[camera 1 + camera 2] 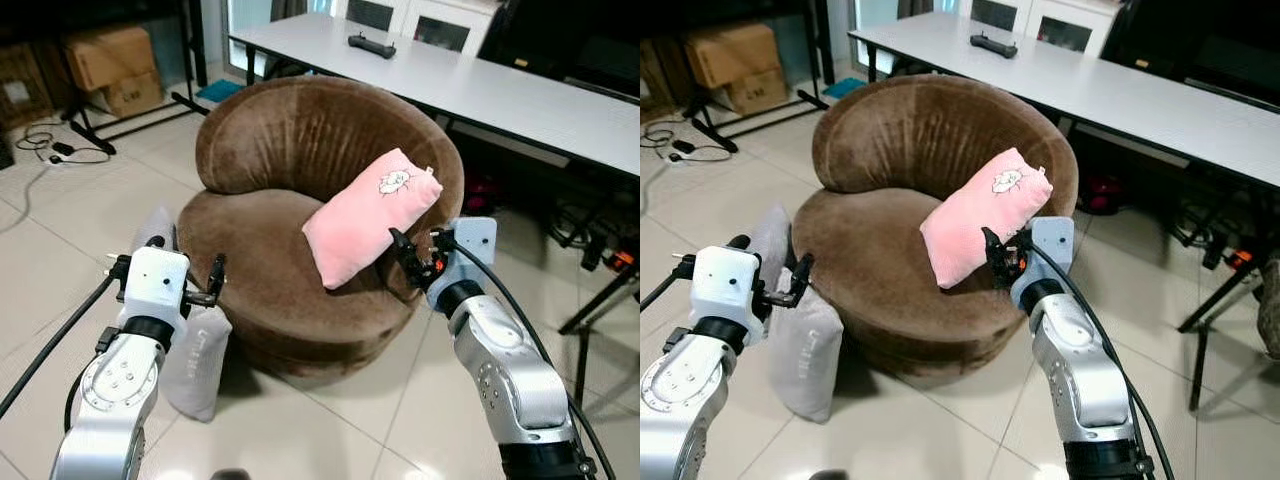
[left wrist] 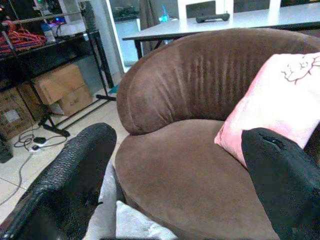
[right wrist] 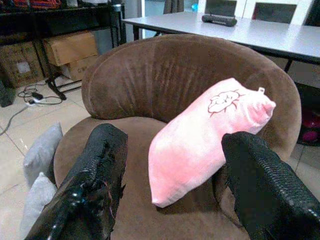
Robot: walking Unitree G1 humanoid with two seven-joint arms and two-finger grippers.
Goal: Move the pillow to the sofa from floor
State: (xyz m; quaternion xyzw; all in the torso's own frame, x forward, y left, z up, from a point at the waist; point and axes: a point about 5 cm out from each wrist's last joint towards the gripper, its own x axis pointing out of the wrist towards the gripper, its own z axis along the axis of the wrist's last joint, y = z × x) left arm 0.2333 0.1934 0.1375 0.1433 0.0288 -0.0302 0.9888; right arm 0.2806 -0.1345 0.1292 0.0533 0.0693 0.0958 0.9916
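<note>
A pink pillow (image 1: 370, 215) with a small cartoon print leans tilted against the right side of the round brown sofa (image 1: 262, 270), resting on its seat. My right gripper (image 1: 418, 250) is open just in front of the pillow's lower right end, not touching it; in the right wrist view the pillow (image 3: 205, 135) sits between the spread fingers (image 3: 102, 165). My left gripper (image 1: 190, 262) is open at the sofa's left edge, above a grey pillow (image 1: 200, 365) that stands on the floor against the sofa. A second grey pillow (image 1: 150, 230) lies behind it.
A long white table (image 1: 520, 90) with a black remote (image 1: 370, 43) stands behind the sofa. Cardboard boxes (image 1: 110, 60) and a rack's legs are at the back left, with cables (image 1: 50, 140) on the tiles. A dark stand's legs (image 1: 600, 300) are on the right.
</note>
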